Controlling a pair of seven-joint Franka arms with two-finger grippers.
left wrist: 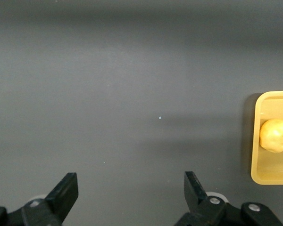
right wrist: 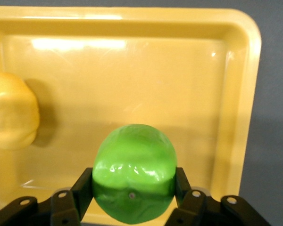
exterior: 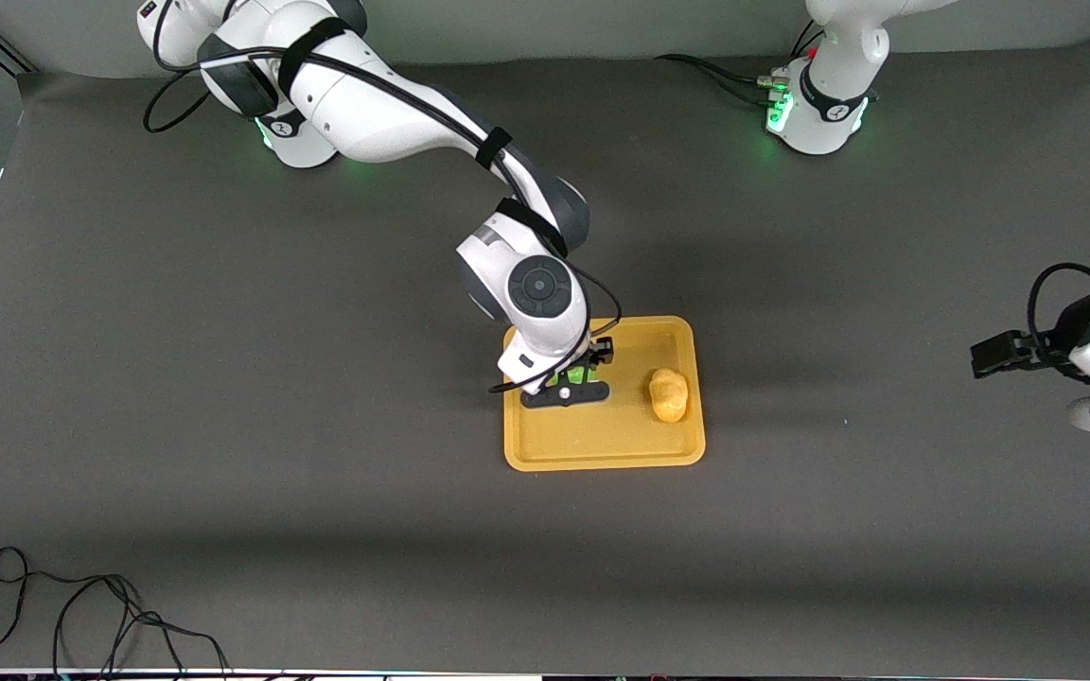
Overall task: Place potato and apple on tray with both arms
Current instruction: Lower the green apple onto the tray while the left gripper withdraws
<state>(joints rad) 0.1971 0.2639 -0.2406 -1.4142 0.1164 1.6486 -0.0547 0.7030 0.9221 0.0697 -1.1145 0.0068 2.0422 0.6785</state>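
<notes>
The orange-yellow tray (exterior: pixel 602 445) lies mid-table. The lumpy yellow potato (exterior: pixel 669 394) rests in it toward the left arm's end, also visible in the wrist views (right wrist: pixel 12 110) (left wrist: pixel 275 135). My right gripper (exterior: pixel 571 380) reaches down over the tray's other half and is shut on the glossy green apple (right wrist: pixel 133 165), one finger on each side. Only a sliver of the apple (exterior: pixel 571 375) shows under the wrist from the front. Whether it touches the tray floor (right wrist: pixel 132 80) I cannot tell. My left gripper (exterior: pixel 980 357) waits open and empty (left wrist: pixel 130 188) over bare mat at the left arm's end.
A dark grey mat (exterior: pixel 223 426) covers the table. A loose black cable (exterior: pixel 81 615) lies at the front edge toward the right arm's end. The right arm's forearm (exterior: pixel 413 123) stretches from its base to the tray.
</notes>
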